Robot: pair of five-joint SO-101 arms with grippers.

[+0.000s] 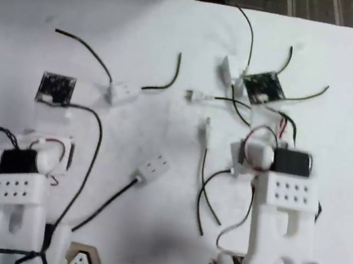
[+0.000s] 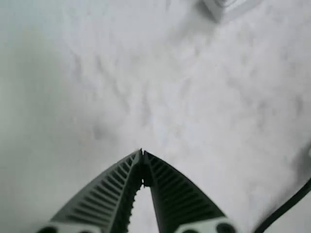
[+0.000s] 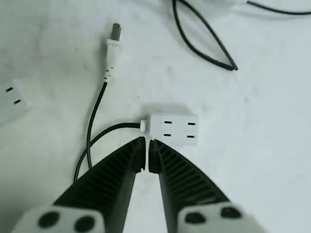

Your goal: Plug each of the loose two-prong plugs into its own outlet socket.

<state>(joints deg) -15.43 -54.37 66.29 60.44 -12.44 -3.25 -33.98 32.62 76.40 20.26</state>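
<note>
My right gripper is shut and holds nothing, its tips just short of a white outlet socket on a black cord. Beyond it lies a loose two-prong plug on its own black cord, and a second socket shows at the frame edge. From above, that plug lies left of the right arm, and another plug lies farther back. Two more sockets rest mid-table. My left gripper is shut over bare white cloth, with a white socket corner far ahead.
Two black square boards are held above the white cloth, one on each arm. Loose black cords tangle near the far right board and trail between the arms. A black cord passes close beside the left gripper.
</note>
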